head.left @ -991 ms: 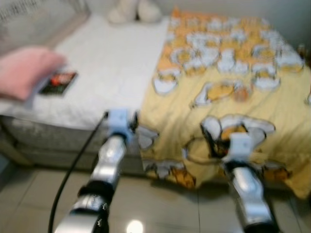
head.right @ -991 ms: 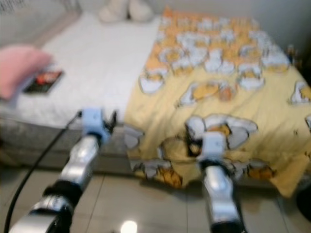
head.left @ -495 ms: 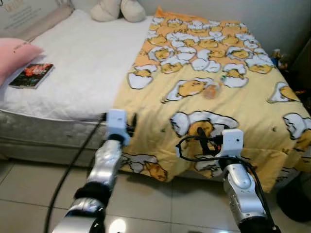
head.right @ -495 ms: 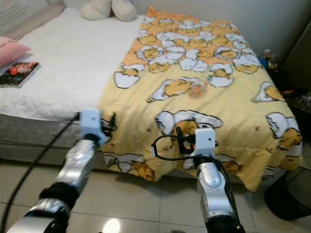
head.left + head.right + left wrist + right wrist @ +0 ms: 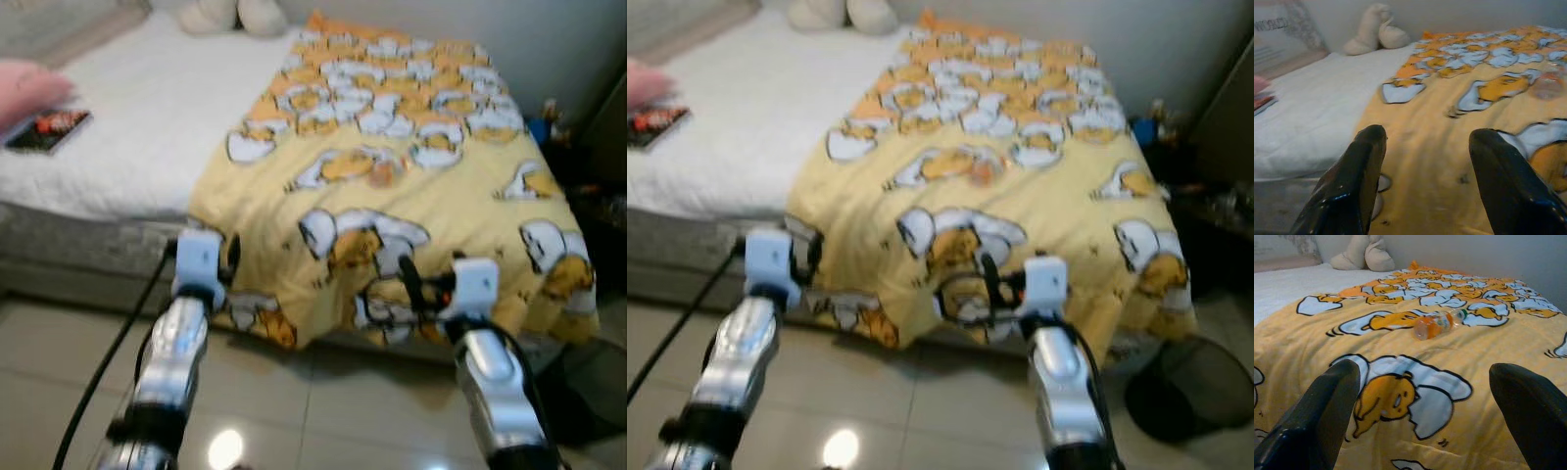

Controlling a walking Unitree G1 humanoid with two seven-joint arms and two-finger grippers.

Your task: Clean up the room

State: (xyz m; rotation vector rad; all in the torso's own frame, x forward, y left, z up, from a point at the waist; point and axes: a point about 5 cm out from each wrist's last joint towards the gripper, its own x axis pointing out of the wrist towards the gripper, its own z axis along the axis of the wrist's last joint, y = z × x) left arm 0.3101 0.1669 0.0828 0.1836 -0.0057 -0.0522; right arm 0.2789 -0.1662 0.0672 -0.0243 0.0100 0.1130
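A plastic bottle (image 5: 1437, 323) with an orange label lies on its side on the yellow egg-print blanket (image 5: 421, 127), near the middle of the bed (image 5: 137, 117). Both arms are held out low toward the bed's near edge. My left gripper (image 5: 1425, 147) is open with nothing between its fingers, facing the blanket's left border. My right gripper (image 5: 1425, 396) is open too and points straight at the bottle, well short of it. In the left eye view the bottle (image 5: 377, 168) lies beyond both grippers, the left gripper (image 5: 230, 257) and the right gripper (image 5: 409, 279).
A book (image 5: 47, 129) and a pink pillow (image 5: 29, 86) lie on the white sheet at far left. A cream plush toy (image 5: 223, 14) sits at the head of the bed. A black bin (image 5: 1190, 392) stands on the tiled floor at right, beside dark furniture (image 5: 1215, 166).
The whole view has shifted right along the bed, so the book and pillow now sit at the far left edge. Both grippers stay open and empty.
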